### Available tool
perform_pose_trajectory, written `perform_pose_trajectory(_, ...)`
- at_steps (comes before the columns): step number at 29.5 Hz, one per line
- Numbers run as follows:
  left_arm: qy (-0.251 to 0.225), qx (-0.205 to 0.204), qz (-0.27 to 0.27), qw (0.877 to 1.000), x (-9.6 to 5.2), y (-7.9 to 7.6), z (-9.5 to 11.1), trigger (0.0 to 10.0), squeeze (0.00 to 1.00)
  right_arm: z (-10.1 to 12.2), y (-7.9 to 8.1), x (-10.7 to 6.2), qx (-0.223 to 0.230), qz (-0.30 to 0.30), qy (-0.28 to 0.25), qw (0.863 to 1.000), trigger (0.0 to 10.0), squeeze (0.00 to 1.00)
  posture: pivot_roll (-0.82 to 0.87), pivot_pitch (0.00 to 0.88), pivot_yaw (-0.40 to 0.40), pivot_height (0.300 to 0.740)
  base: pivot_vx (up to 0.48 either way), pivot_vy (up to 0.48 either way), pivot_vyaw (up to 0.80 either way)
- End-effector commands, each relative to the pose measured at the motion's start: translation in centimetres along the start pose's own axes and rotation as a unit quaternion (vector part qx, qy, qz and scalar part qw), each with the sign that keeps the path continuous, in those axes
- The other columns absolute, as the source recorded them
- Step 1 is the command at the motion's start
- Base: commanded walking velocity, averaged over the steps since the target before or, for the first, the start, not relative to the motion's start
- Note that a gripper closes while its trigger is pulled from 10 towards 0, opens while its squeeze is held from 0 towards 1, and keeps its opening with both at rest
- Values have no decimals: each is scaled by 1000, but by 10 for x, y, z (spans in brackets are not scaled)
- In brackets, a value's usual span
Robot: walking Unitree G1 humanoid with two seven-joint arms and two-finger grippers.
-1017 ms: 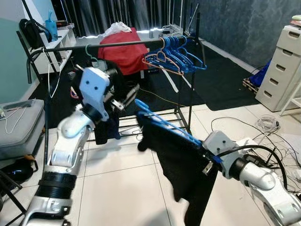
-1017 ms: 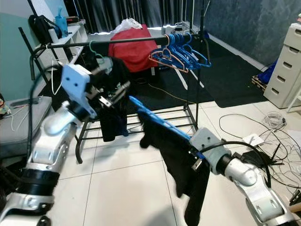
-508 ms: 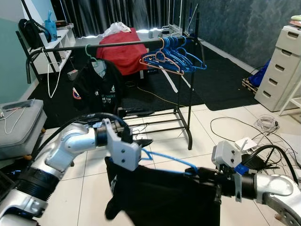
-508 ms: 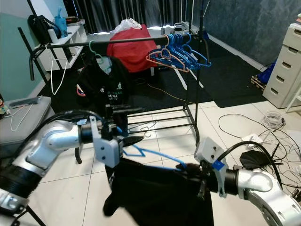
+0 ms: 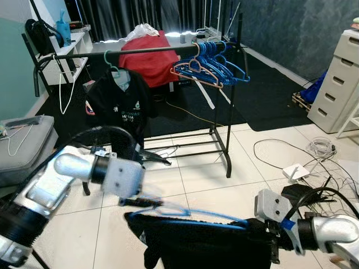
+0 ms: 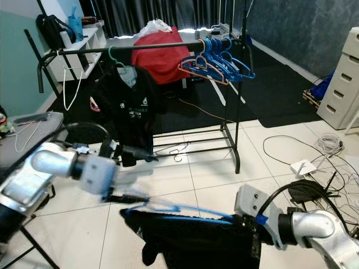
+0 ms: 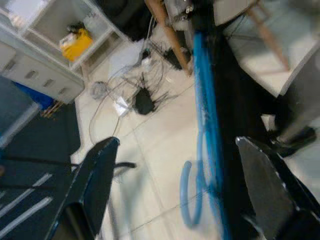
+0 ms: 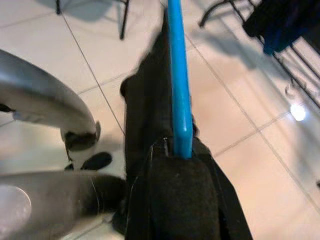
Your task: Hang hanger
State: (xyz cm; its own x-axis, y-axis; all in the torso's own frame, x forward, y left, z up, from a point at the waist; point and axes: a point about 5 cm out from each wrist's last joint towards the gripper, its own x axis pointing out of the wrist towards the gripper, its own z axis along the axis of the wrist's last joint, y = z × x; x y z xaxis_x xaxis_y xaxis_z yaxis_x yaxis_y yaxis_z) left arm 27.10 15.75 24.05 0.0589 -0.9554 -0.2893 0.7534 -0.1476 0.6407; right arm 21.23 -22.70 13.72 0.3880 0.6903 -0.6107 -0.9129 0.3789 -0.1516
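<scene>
Over white floor tiles (image 5: pixel 196 185), right hand (image 8: pixel 181 150) clamping blue hanger (image 5: pixel 213 216), left hand (image 7: pixel 175 190) spread.

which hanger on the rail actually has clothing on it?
The green hanger toward the rail's left end: it carries the black jacket. The blue and pink hangers bunched at the right end hang bare.

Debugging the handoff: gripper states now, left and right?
Left gripper: open, fingers spread either side of the blue hanger, not gripping it.
Right gripper: shut on the blue hanger, black garment draped over it.
</scene>
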Motion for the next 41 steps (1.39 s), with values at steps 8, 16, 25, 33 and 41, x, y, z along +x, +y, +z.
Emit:
perform_pose_trajectory(8,-18,-73,-103,992,-12,-13,9,10000,0,13,-4,-8,-16,1,-16,1000,10000,0,-186,0,67,740,0,0,0)
perform_pose_trajectory(16,-25,-97,-102,990,5,-16,-3,10000,0,30,8,-8,-38,49,-44,997,10000,0,-193,0,75,740,0,0,0)
perform_pose_trajectory(25,-18,-85,-61,994,8,-5,-11,10000,0,43,18,-12,-50,86,-52,994,10000,0,-204,0,84,740,0,0,0)
perform_pose_trajectory(33,41,-71,-54,995,2,-2,-23,10000,0,49,18,-14,-53,79,-63,993,10000,0,-200,0,91,740,0,0,0)
perform_pose_trajectory(41,57,-88,-66,992,-7,-7,-29,10000,0,57,18,-18,-57,76,-74,993,10000,0,-199,0,91,740,0,0,0)
